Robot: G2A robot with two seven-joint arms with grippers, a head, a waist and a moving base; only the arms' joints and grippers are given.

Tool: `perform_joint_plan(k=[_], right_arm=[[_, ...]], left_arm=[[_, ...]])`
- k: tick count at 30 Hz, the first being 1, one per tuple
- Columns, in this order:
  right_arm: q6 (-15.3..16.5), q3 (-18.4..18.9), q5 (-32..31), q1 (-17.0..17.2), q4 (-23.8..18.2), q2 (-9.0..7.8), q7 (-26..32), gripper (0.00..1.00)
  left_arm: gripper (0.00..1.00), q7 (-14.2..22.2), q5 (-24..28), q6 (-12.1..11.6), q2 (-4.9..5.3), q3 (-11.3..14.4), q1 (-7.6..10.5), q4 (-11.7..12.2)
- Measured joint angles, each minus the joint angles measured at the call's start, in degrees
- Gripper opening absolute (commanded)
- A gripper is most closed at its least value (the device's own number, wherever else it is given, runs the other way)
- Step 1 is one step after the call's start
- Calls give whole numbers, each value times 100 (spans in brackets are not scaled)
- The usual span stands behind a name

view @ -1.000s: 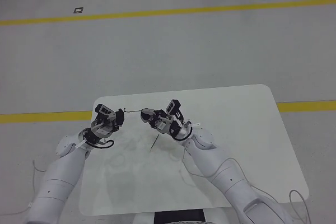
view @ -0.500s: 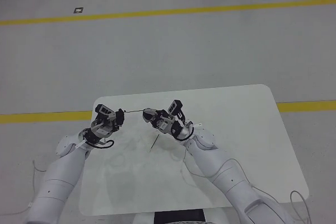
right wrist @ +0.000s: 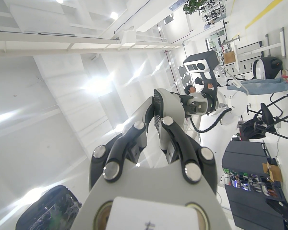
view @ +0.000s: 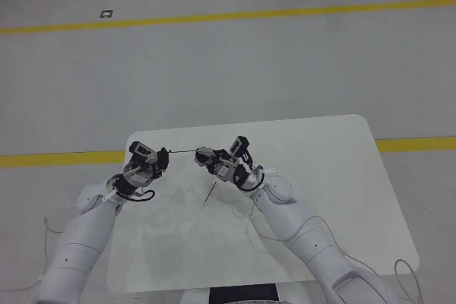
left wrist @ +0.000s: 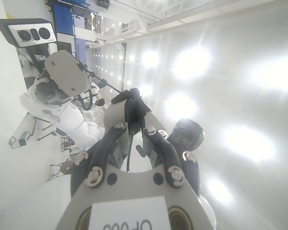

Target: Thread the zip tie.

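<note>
- The zip tie (view: 182, 151) is held in the air above the table (view: 327, 190), stretched as a thin dark line between the two grippers.
- The left gripper (left wrist: 132, 101) is clenched on one end of it, and a dark strap is seen running down between its closed jaws.
- The right gripper (right wrist: 156, 107) has its jaws pressed together. The tie's other end runs up to them (the strap itself cannot be made out in the wrist view), so a pinch on it is judged likely.
- The step in hand is judged to be the pulling of the tail through the head, as the right gripper is drawing away from the left one.
- Next, the right gripper would need to finish pulling the threaded tail and let go.
</note>
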State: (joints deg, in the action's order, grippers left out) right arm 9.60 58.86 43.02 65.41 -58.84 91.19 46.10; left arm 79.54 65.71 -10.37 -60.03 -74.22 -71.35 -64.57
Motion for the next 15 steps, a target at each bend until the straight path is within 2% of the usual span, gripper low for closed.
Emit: perform_joint_plan(k=[15], right_arm=[[34,12,27,20,13,-23,-26,0]], left_arm=[[0,0,0,0,0,0,0,0]])
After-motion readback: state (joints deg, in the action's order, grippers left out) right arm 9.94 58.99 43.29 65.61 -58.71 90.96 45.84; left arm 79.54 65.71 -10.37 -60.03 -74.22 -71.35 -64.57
